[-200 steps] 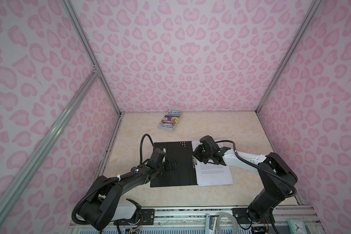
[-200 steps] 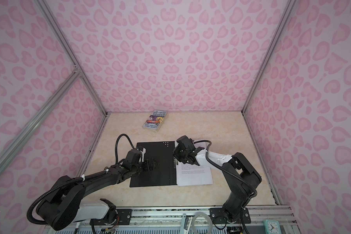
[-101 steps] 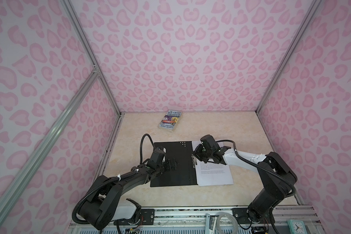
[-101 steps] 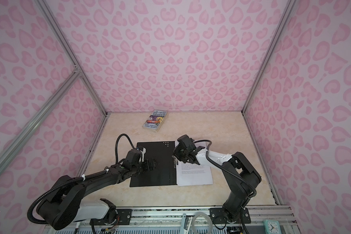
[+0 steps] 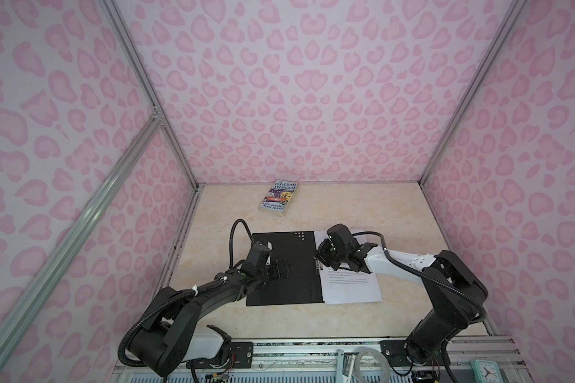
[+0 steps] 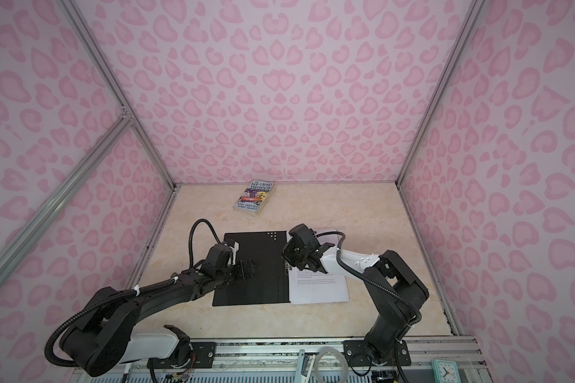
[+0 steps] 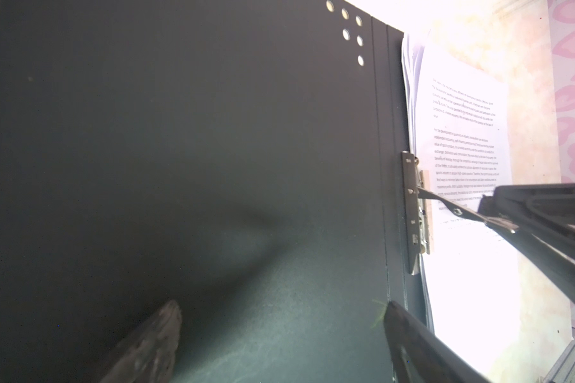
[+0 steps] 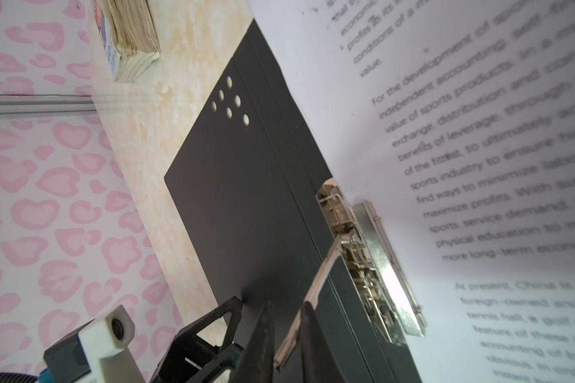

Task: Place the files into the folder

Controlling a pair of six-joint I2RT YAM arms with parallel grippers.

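Right gripper [image 8: 289, 315]: jaws drawn in on the clip lever [image 8: 326, 262], which stands tilted up from the metal spine clip [image 8: 379, 265].
Left gripper [image 7: 281, 306]: jaws spread wide, low over the black inner cover of the folder [image 5: 296, 245]; contact not discernible.
Files [image 5: 349, 285]: stacked white printed sheets on the folder's right leaf, one edge at the clip.
Folder: open flat on the table [image 5: 395, 212].
Paperback book [image 5: 279, 198]: well apart, near the back wall.
Step, as judged: clamping the sheets. Next move calls for swinging the lever flat without dragging the paper, then closing the cover.
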